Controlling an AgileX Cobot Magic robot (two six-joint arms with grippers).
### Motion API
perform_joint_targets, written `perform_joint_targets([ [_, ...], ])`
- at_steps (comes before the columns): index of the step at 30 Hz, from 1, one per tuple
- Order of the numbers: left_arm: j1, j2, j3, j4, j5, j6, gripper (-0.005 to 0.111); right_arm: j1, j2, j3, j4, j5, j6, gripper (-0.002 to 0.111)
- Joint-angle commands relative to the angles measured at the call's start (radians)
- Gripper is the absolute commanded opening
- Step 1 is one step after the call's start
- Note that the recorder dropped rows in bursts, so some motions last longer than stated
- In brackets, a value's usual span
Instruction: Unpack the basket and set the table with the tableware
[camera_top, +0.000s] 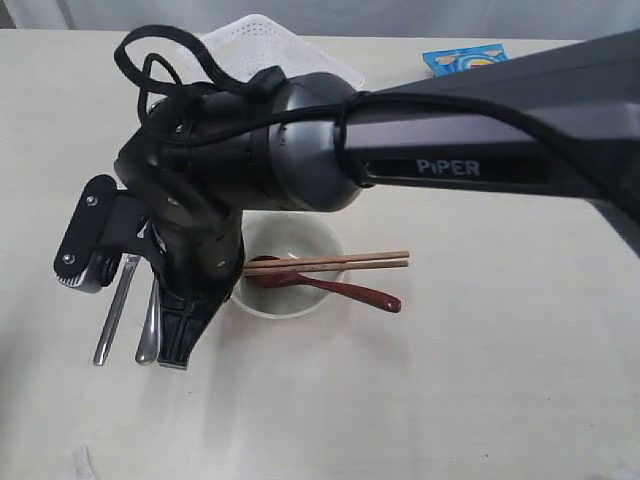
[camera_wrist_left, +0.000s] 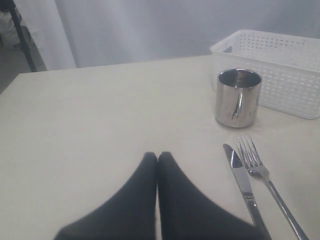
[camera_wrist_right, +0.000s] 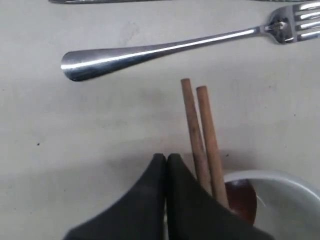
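Observation:
My right gripper is shut and empty, pointing down at the table just left of the pale bowl. Brown chopsticks lie across the bowl, and the reddish-brown spoon rests in it. The steel fork and knife lie side by side left of my right gripper. My left gripper is shut on nothing, high over bare table beside the knife. The steel cup stands by the white basket.
A blue snack packet lies at the far right of the table. The right arm's dark body spans the exterior view from the right edge to the left and hides the cup and much of the basket there.

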Motion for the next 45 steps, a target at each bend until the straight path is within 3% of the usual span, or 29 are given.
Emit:
perform_joint_targets([
  [1,-0.005,-0.002,0.002,0.004,-0.001,-0.002,0.000,-0.001,-0.088,-0.003,0.034,0.041,0.005,0.000],
  [8,-0.005,-0.002,0.002,0.004,-0.001,-0.002,0.000,-0.059,-0.244,-0.003,0.040,0.048,-0.004,0.000],
  [13,-0.005,-0.002,0.002,0.004,-0.001,-0.002,0.000,-0.245,-0.332,-0.003,0.097,0.051,0.007,0.000],
  [19,-0.005,-0.002,0.002,0.004,-0.001,-0.002,0.000,-0.537,-0.399,0.013,0.243,0.045,0.005,0.000],
  [25,-0.005,-0.002,0.002,0.004,-0.001,-0.002,0.000,-0.716,-0.421,0.101,0.335,-0.026,0.005,0.000],
  [36,-0.005,-0.002,0.002,0.004,-0.001,-0.002,0.000,-0.745,-0.376,0.147,0.368,-0.153,0.033,0.000],
  [45,-0.005,-0.002,0.002,0.004,-0.001,-0.002,0.000,-0.745,-0.145,-0.134,0.355,-0.069,0.031,0.000],
])
